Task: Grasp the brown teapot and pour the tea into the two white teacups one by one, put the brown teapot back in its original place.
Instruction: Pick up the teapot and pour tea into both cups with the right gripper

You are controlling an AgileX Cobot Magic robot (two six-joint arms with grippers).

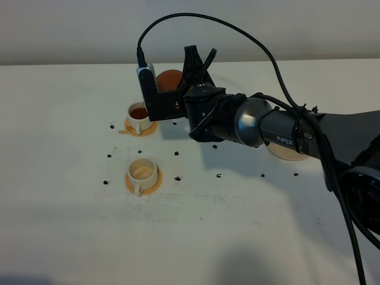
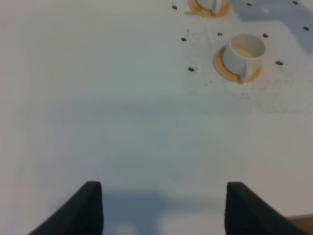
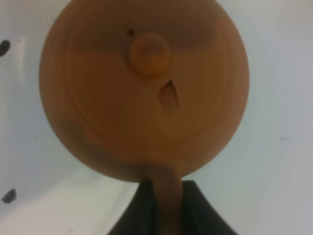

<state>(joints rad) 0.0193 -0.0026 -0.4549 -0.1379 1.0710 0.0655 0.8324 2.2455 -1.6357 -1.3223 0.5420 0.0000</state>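
The brown teapot (image 1: 168,78) hangs above the table, just behind and to the right of the far white teacup (image 1: 139,113). My right gripper (image 1: 184,80) is shut on its stubby handle (image 3: 165,191). The right wrist view is filled by the teapot's lid and knob (image 3: 150,53). The far teacup holds dark tea. The near teacup (image 1: 142,171) (image 2: 244,49) looks empty, showing its cream inside. Each cup stands on an orange-tan saucer. The pale beige coaster (image 1: 289,152) lies at the right, partly hidden under the right arm. My left gripper (image 2: 164,210) is open over bare table, well short of the cups.
Small dark specks (image 1: 176,153) are scattered on the white table (image 1: 71,225) around the cups. The right arm (image 1: 279,133) and its cable stretch from the right edge across the middle of the table. A white wall runs along the back.
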